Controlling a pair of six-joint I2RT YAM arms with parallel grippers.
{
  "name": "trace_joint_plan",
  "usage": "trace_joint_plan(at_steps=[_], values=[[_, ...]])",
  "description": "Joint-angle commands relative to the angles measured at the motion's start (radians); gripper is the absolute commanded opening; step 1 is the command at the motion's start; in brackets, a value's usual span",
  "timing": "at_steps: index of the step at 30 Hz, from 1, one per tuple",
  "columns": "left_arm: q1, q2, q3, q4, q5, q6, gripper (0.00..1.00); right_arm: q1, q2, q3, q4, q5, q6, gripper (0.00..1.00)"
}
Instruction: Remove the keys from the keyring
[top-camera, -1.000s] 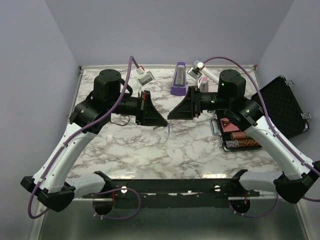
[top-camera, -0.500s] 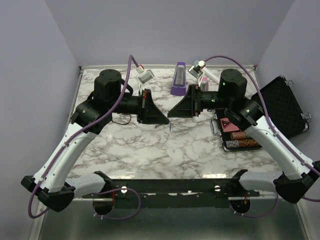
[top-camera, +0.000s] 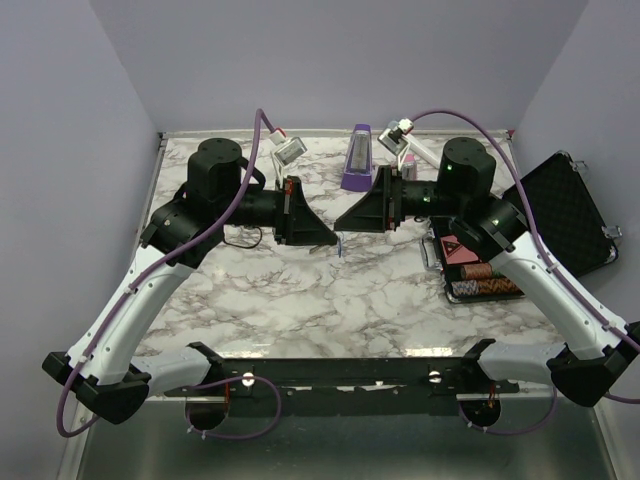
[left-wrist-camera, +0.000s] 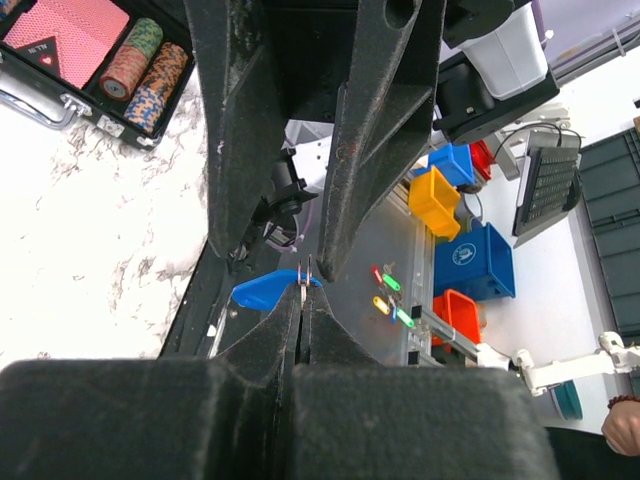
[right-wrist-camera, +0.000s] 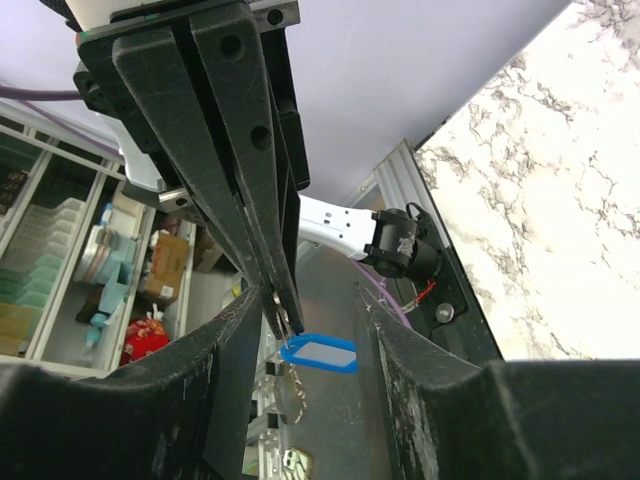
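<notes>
Glossy marble-look table (top-camera: 330, 300), blue plastic keys (right-wrist-camera: 318, 353)

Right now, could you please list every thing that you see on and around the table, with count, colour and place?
purple metronome: one, purple, back centre.
pink metronome: one, pink, back, mostly hidden.
case: one, black, open, right edge.
poker chips: several rolls, mixed colours, in case.
table: one, grey-veined white marble, under everything.
keyring: one, metal, pinched by left hand.
key: one, bright blue, hanging from keyring.
left hand: one, black, shut on keyring.
right hand: one, black, open, facing left hand.
</notes>
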Motion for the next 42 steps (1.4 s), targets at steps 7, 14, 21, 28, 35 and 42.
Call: trace_joint_plan(at_steps=[7, 14, 21, 28, 35, 42], values=[[0.016, -0.019, -0.009, 0.020, -0.039, -0.012, 0.00, 0.004, -0.023, -0.019, 0.049, -0.031, 0.027, 0.38], [0.017, -0.013, -0.010, 0.033, -0.037, -0.026, 0.00, 0.005, -0.021, -0.051, 0.031, -0.045, 0.005, 0.38], [0.016, -0.010, -0.010, 0.038, -0.039, -0.029, 0.00, 0.005, -0.018, -0.056, 0.024, -0.049, -0.007, 0.27], [0.019, 0.005, -0.004, 0.030, -0.034, -0.029, 0.00, 0.005, -0.004, -0.042, 0.029, -0.080, -0.010, 0.01], [0.024, 0.005, 0.003, 0.023, -0.037, -0.028, 0.32, 0.005, 0.005, -0.024, 0.018, -0.105, -0.023, 0.01], [0.048, 0.001, -0.003, 0.016, -0.033, -0.029, 0.48, 0.005, 0.009, -0.019, 0.015, -0.105, -0.026, 0.01]])
